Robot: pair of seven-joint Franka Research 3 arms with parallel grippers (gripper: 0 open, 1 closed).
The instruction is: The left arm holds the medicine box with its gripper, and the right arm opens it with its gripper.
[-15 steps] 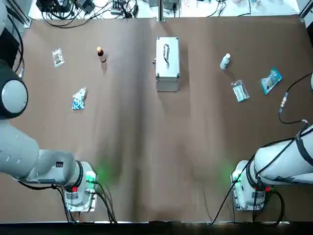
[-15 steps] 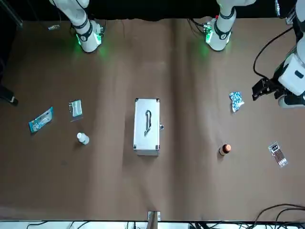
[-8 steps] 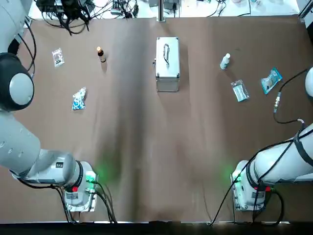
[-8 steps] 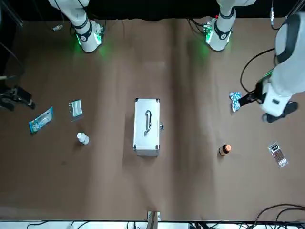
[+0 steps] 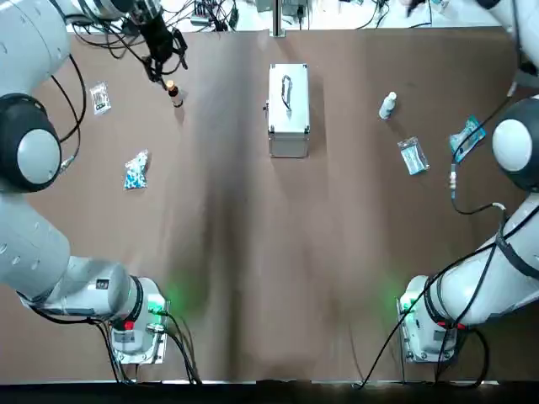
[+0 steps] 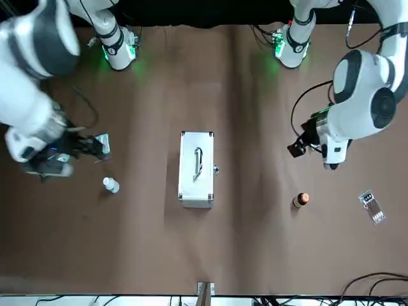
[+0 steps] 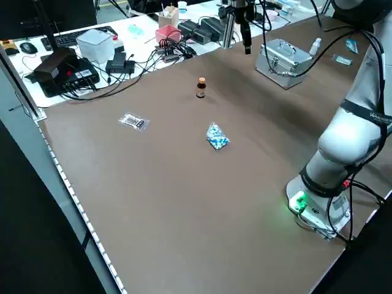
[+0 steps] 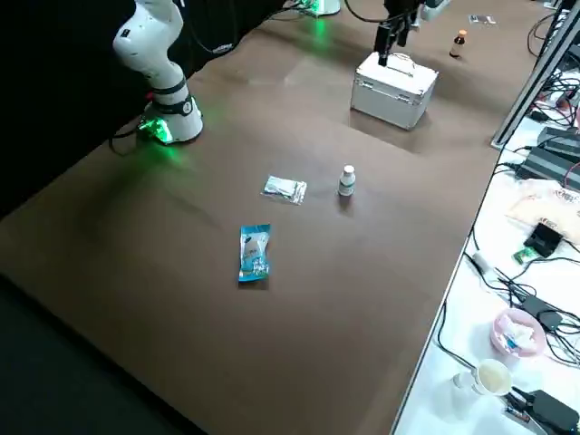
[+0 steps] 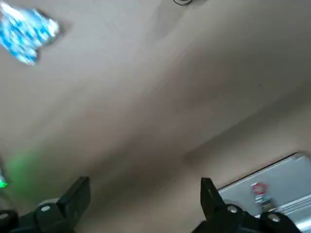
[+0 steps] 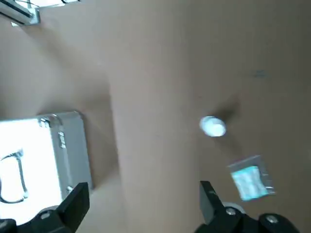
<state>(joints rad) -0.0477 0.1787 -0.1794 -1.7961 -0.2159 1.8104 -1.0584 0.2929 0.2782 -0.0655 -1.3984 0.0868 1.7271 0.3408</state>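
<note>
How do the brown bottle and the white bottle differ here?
The brown bottle is dark with an orange cap; the white bottle is white all over. The brown bottle stands to the robot's left of the medicine box, the white bottle to its right. Both stand upright.

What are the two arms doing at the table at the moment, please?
The job is to open the medicine box, which lies shut toward the far side of the table. Neither gripper touches it yet. The left gripper hangs open to its left, the right gripper open to its right, both empty.
</note>
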